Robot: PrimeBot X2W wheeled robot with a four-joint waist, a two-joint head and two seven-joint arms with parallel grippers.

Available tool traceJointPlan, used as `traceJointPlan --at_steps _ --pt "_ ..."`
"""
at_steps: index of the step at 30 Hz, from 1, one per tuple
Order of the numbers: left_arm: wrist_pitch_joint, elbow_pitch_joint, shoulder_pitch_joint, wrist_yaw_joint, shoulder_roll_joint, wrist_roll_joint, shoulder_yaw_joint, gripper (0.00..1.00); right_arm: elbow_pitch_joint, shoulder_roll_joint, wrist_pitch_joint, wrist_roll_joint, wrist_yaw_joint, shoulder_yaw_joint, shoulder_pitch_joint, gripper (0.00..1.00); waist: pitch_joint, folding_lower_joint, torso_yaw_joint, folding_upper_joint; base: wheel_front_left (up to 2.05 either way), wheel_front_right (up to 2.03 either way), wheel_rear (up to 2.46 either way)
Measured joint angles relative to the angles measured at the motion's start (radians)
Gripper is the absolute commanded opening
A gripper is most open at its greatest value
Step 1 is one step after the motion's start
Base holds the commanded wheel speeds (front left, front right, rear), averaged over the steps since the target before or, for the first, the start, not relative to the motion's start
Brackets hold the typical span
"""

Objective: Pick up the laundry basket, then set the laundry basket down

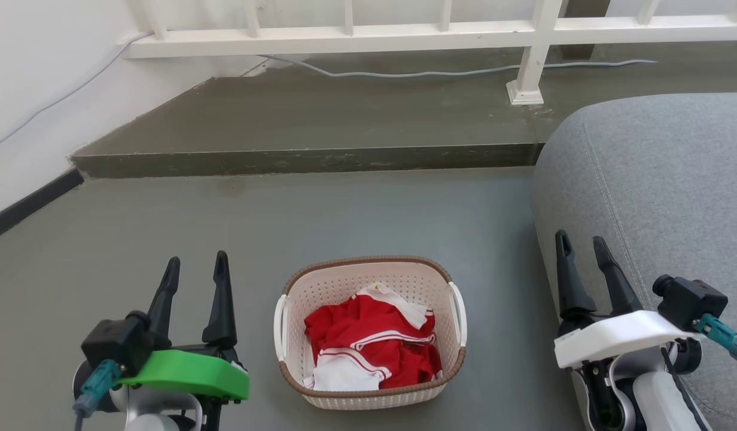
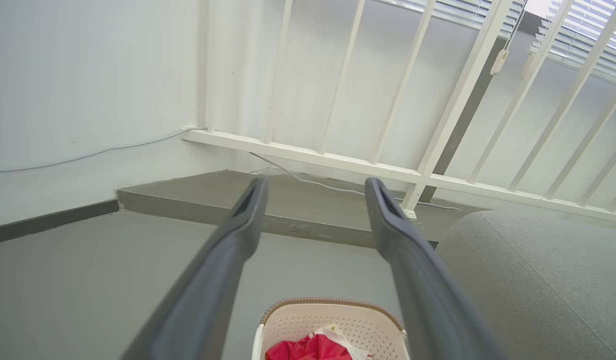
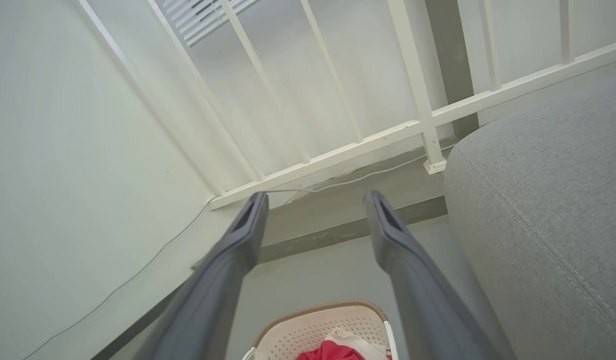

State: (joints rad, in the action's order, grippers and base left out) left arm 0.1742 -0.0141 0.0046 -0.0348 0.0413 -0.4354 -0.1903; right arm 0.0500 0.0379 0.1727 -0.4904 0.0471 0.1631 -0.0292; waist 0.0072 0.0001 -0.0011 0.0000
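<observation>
Laundry basket (image 1: 368, 383) sat on floor (image 1: 344, 215), holding red-and-white clothes (image 1: 371, 344). Left pincer (image 1: 195, 269) and right pincer (image 1: 582, 248) flanked basket, both apart, empty.

The head view looks from high up, forward and down at the floor (image 1: 356, 209), with the left tool (image 1: 197, 258) at its near left and the right tool (image 1: 580, 237) at its near right. Each wrist view sits lower, behind its own tool, and faces forward and upward toward the far railing (image 1: 344, 39). All three views share the far rim of the laundry basket (image 1: 368, 261), the step (image 1: 308, 158), the railing and the grey sofa (image 1: 655, 167) on the right. In both wrist views the basket lies at the bottom edge.
</observation>
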Motion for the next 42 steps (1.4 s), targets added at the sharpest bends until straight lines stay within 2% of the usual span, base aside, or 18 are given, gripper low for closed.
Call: traceJointPlan --at_steps 15,18,25,42 --pt "0.048 -0.049 0.003 -0.035 0.002 0.213 -0.033 1.0 -0.059 0.002 0.049 0.203 0.036 0.041 -0.001 1.0 0.005 0.0 -0.002 0.0 0.0 0.0 0.0" --pt "0.057 -0.061 0.004 -0.041 0.002 0.247 -0.038 1.0 -0.071 0.002 0.057 0.248 0.052 0.049 -0.001 1.0 0.006 -0.0001 -0.002 0.0 0.0 0.0 0.0" --pt "0.078 -0.085 0.006 -0.054 0.003 0.34 -0.046 1.0 -0.095 0.002 0.079 0.335 0.062 0.069 -0.001 1.0 0.007 0.0 -0.002 0.0 0.0 0.0 0.0" --pt "0.078 -0.085 0.013 -0.057 0.004 0.334 -0.044 1.0 -0.098 0.003 0.079 0.335 0.069 0.069 -0.001 1.0 0.008 0.0 -0.001 0.0 0.0 0.0 0.0"
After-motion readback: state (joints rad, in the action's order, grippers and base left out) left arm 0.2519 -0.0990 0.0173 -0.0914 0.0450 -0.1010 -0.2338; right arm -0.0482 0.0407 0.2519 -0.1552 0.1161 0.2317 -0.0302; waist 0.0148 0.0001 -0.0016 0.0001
